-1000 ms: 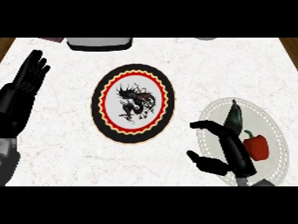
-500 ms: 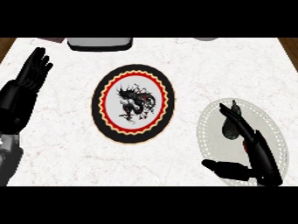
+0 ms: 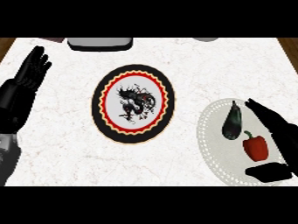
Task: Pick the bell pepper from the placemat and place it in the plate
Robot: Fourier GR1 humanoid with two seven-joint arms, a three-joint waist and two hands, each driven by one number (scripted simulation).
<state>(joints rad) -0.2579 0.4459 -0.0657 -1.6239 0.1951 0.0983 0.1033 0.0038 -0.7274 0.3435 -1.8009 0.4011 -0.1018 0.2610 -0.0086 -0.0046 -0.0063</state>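
A red bell pepper (image 3: 255, 146) lies on the pale round placemat (image 3: 210, 131) at the right, next to a dark eggplant (image 3: 232, 120). My right hand (image 3: 285, 140) is just right of the pepper, fingers straight along its side and thumb (image 3: 270, 172) below it, not closed on it. The plate (image 3: 134, 103), black-rimmed with a red zigzag ring and a dark drawing in its white centre, sits mid-counter with nothing on it. My left hand (image 3: 23, 89) rests open at the left edge, fingers up.
A grey-and-black appliance (image 3: 100, 43) stands at the counter's far edge, with a pale object (image 3: 206, 39) to its right. The white marble counter ends in wood floor at both top corners.
My right hand, which covered the pepper half a second ago, has shifted right; the pepper and eggplant show again on the placemat. The left hand stayed put.
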